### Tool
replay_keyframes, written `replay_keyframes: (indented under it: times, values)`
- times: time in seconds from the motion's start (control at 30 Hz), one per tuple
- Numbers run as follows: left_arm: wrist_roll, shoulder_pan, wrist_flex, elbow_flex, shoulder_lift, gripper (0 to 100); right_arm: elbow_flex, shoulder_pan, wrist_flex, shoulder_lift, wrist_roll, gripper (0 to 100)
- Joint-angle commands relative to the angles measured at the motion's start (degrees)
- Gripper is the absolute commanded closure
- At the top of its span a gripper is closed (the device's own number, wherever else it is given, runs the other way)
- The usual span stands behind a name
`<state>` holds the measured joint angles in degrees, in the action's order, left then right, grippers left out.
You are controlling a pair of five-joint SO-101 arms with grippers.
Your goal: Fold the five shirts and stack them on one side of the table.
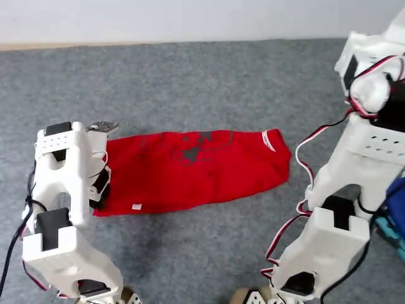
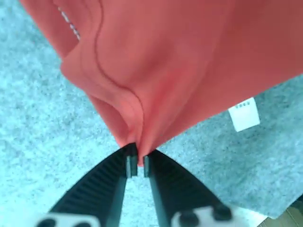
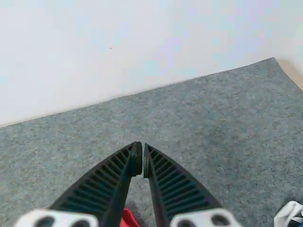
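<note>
A red shirt (image 1: 190, 168) lies folded into a long strip across the middle of the grey mat, with a dark print near its far edge and a small white tag (image 1: 136, 206) by its near edge. My left gripper (image 2: 136, 163) is shut on a bunched corner of the red shirt (image 2: 156, 61) at its left end; the white tag (image 2: 244, 113) lies close by on the mat. My left arm (image 1: 66, 183) stands over that end. My right gripper (image 3: 139, 163) is shut with nothing in it, raised above the mat and facing the back wall. The right arm (image 1: 354, 164) stands at the right.
A grey felt mat (image 1: 202, 82) covers the table up to a pale wall at the back. Something blue (image 1: 395, 209) sits at the right edge behind the right arm. Open mat lies beyond the shirt and between the two arm bases.
</note>
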<state>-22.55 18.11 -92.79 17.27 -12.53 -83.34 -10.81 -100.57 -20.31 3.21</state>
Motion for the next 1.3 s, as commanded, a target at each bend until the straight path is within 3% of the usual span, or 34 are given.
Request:
replay_keyframes:
  times: [0.0,0.27,0.5,0.73,1.0,1.27]
  values:
    - [-0.4,-0.3,-1.1,0.0,3.2,90,-2.3,1.5,-2.4,2.6,-0.8,98.7]
    - [-2.1,-0.2,-6.2,-1.8,6.9,89,-2.3,1.7,-2.4,2.9,-2.5,98.7]
    - [-1.8,-0.3,-5.1,-7.3,16.4,89,-2.5,1.6,-2.4,2.9,-4.4,98.7]
    - [7.0,-0.5,2.8,-9.5,16.3,88,-2.4,1.6,-2.4,2.9,-4.2,98.7]
    - [11.9,-0.7,14.2,-11.6,4.0,88,-2.4,1.6,-2.4,2.6,-4.1,98.7]
    - [12.0,-5.4,15.2,-22.2,-8.4,89,-2.3,1.6,-2.4,2.3,-4.1,98.8]
